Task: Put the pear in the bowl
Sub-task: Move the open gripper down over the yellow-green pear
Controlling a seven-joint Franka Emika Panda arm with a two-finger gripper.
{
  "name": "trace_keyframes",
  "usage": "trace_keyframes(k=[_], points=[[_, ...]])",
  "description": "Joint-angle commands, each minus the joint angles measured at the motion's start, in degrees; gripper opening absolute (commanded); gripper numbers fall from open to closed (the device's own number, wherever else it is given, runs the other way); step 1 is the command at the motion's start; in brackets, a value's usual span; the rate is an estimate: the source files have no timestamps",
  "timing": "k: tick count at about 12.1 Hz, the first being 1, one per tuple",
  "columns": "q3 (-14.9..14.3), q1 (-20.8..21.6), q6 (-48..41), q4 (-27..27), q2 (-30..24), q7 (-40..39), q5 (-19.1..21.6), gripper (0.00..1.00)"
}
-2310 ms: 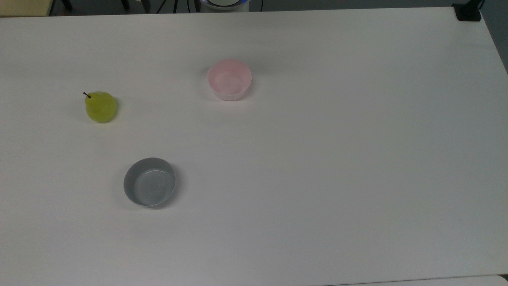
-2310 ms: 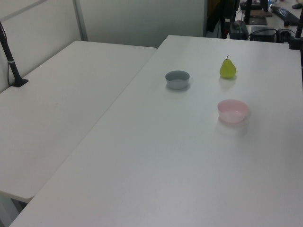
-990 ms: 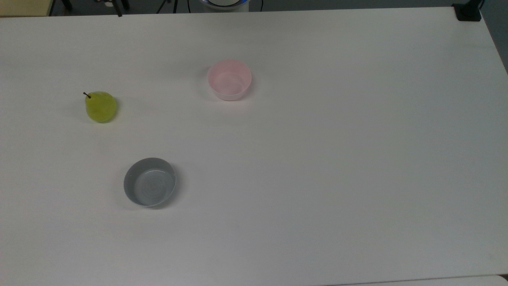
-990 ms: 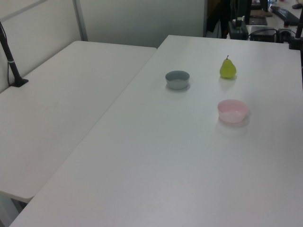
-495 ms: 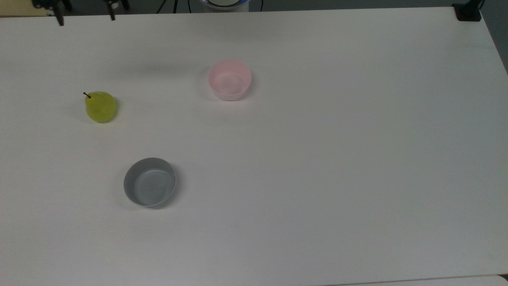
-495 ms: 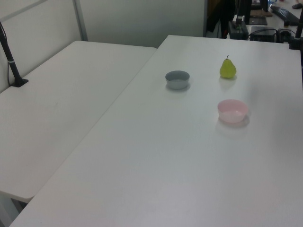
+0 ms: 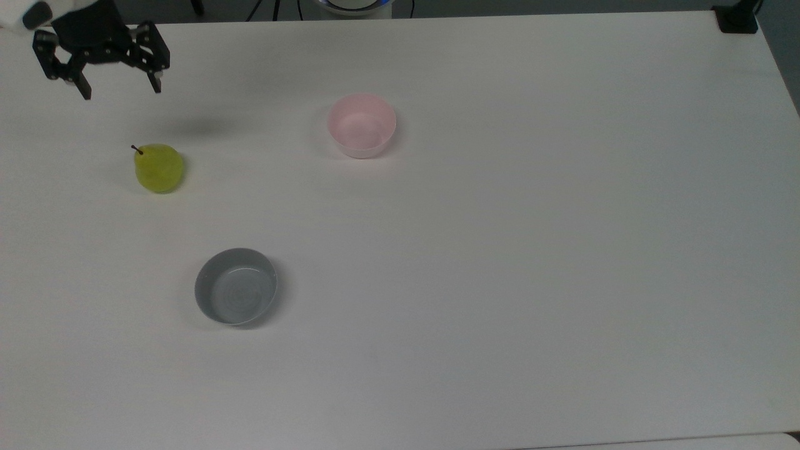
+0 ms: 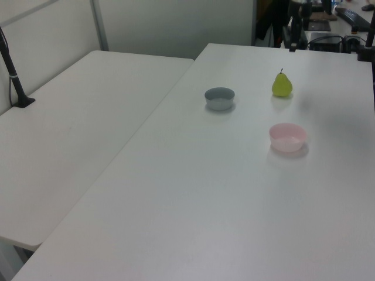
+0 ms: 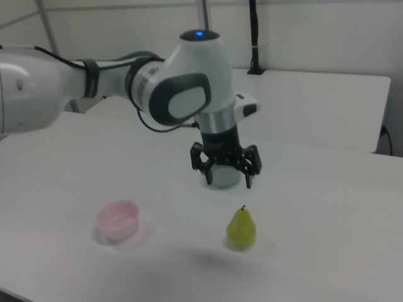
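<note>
The yellow-green pear (image 7: 159,169) stands upright on the white table, at the top view's left, stem up. The pale pink bowl (image 7: 362,147) sits to its right in the top view and holds nothing. My gripper (image 7: 120,90) hangs above the table, up and left of the pear in the top view, open, with nothing between its black fingers. In the right view the gripper (image 9: 227,182) hovers behind and above the pear (image 9: 241,228), with the pink bowl (image 9: 118,220) at the right view's left. The left view shows the pear (image 8: 282,85) beyond the bowl (image 8: 287,137).
A grey bowl (image 7: 235,286) of similar size sits nearer the top view's bottom, below the pear; in the right view the gripper partly hides it. A black clamp (image 7: 737,19) sits on the table's top right corner. A second white table (image 8: 76,117) adjoins in the left view.
The gripper has come in from the top view's upper left edge and moved down toward the pear. The pear and both bowls have not moved.
</note>
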Motion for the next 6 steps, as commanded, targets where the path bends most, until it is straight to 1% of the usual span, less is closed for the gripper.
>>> trace_keyframes(k=[1, 6], points=[[-0.59, -0.01, 5.39, -2.50, 3.53, 1.79, 1.83, 1.00], [-0.50, 0.34, 11.09, -3.20, 10.31, 1.97, 2.01, 1.00]])
